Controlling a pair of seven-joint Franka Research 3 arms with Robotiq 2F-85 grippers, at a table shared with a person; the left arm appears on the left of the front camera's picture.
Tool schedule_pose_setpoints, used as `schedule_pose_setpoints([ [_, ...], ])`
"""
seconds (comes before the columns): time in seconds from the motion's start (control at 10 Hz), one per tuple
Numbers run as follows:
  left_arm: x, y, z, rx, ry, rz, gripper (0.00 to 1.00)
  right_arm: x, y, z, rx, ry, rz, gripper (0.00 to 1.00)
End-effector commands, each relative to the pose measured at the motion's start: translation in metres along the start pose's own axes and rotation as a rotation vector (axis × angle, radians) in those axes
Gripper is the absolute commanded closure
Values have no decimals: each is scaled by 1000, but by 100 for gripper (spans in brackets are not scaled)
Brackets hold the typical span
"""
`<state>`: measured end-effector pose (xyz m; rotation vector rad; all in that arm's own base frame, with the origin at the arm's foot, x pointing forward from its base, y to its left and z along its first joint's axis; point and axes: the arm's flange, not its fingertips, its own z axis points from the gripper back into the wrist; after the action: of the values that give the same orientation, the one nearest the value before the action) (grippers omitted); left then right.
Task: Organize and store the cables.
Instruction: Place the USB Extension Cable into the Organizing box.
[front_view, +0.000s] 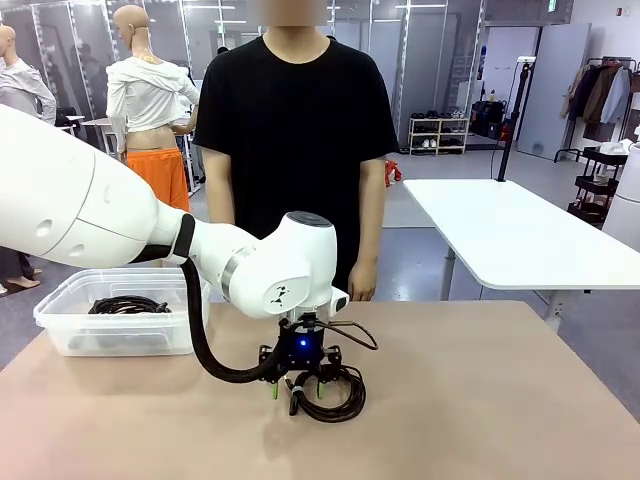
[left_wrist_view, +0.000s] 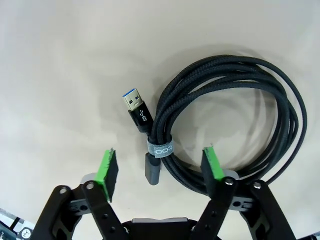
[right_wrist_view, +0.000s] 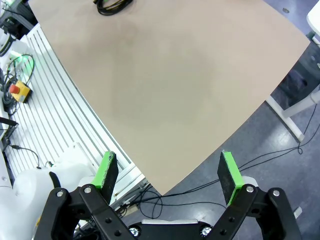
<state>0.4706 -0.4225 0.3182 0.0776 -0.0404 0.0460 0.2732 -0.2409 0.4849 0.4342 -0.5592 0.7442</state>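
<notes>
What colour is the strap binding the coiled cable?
Grey, with faint lettering; the strap shows best in the left wrist view.

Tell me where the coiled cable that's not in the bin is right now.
In the front view, the coiled cable lies on the table, near its middle, right of the clear bin, directly under the left tool.

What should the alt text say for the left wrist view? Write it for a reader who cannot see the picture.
A coiled black braided cable, bound by a grey strap, lies on a beige table with its blue-tipped USB plug pointing away from the coil. The left gripper straddles the strapped section, green pads on either side, not yet touching it.
</notes>
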Motion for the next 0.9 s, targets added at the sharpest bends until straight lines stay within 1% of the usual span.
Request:
schedule_pose_setpoints([
  [0.0,2,-6,-2,17,6,32,71,1,0,1,6,-13,9,0],
  [0.1,3,-3,-4,-4,-17,52,93,1,0,1,6,-13,9,0],
  [0.2,4,2,-4,-31,-58,55,100,1,0,1,6,-13,9,0],
  [0.5,5,7,-11,-62,-40,47,100,1,0,1,6,-13,9,0],
  [0.8,2,13,-6,-94,-44,28,100,1,0,1,6,-13,9,0],
])
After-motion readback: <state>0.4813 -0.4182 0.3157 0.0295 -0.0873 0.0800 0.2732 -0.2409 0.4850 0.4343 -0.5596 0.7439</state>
